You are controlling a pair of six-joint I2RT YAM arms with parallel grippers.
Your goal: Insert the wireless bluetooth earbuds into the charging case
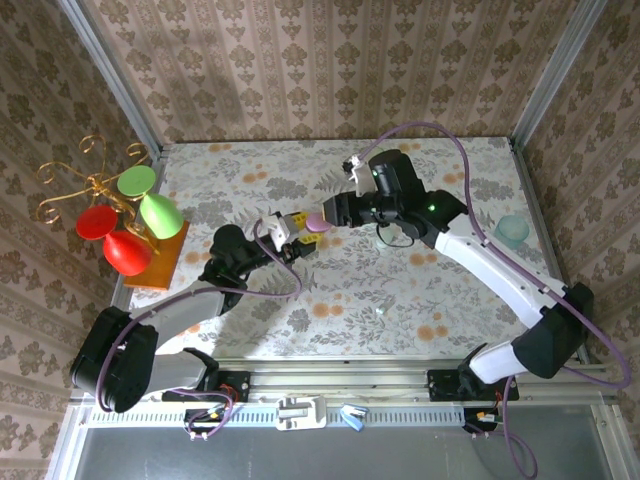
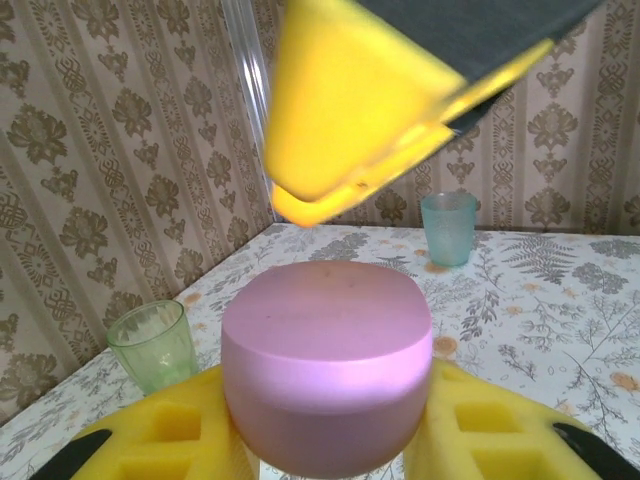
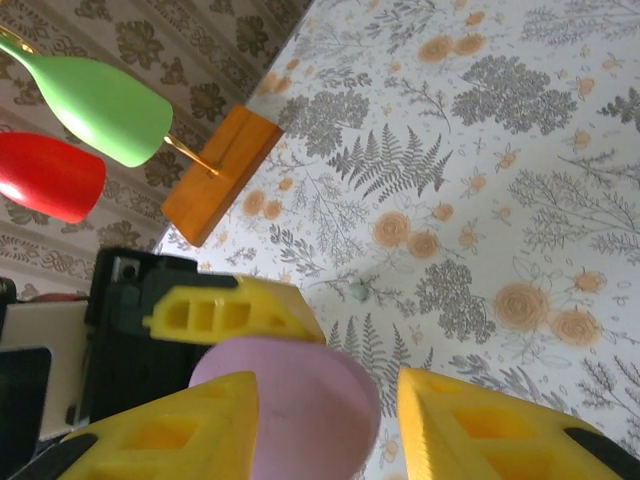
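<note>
A: Where is the pink case (image 2: 325,350)?

B: Clamped between the fingers of the left gripper (image 1: 302,232), lifted off the tablecloth (image 3: 520,150). The grip takes its lower half, and the lid looks closed along the seam.

A: And the right gripper (image 3: 330,400)?

B: Unclenched, straddling the top of the case. One finger overlaps the pink shell and the other finger (image 3: 470,420) shows a thin gap, so it grips nothing yet.

A: Any earbud in sight?

B: One tiny mint earbud (image 3: 358,291) lies on the cloth, beyond the right gripper's fingertips and below the left gripper, apart from the case.

A: How will it handle?

B: I judge it very light, hard and smooth, so it could easily squirt out of a pinch or roll away. Take it across its widest part with the very fingertips and squeeze gently.

A: And the case?

B: Stiff, glossy plastic with rounded sides, so likely slippery. Grip the lid by its flanks just above the seam while the left gripper steadies the base.
</note>
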